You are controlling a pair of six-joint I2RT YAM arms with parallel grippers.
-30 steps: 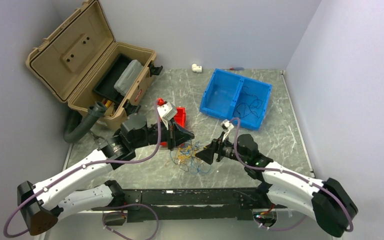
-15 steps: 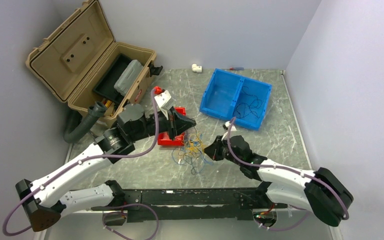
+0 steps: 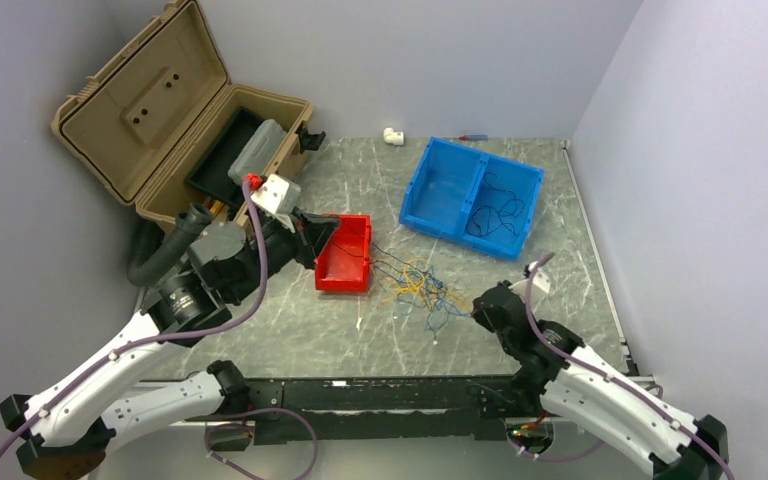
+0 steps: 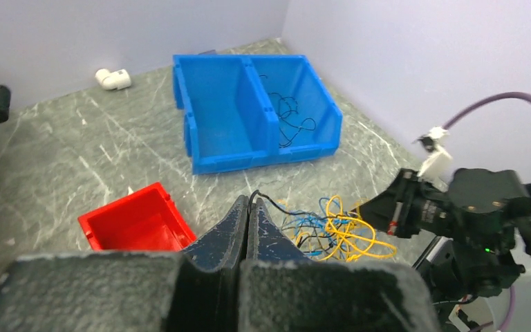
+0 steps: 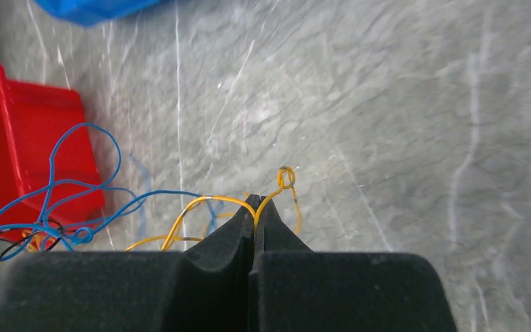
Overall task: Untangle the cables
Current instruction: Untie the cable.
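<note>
The cables lie as a loose tangle of yellow, blue and black strands on the marble table, stretched between my two grippers. My left gripper hangs over the red bin and is shut on a thin black cable that runs from its tips down to the tangle. At the tangle's right end, my right gripper is shut on a yellow cable, which loops out just past its tips. Blue cables trail off to the left.
A blue two-compartment bin at the back holds some black wire in its right half. An open tan toolbox stands at the back left. A white pipe fitting lies by the far wall.
The right gripper shut on the yellow cable. Both arms then drew apart, the left back toward the toolbox, the right toward the near right, and the tangle spread out.
</note>
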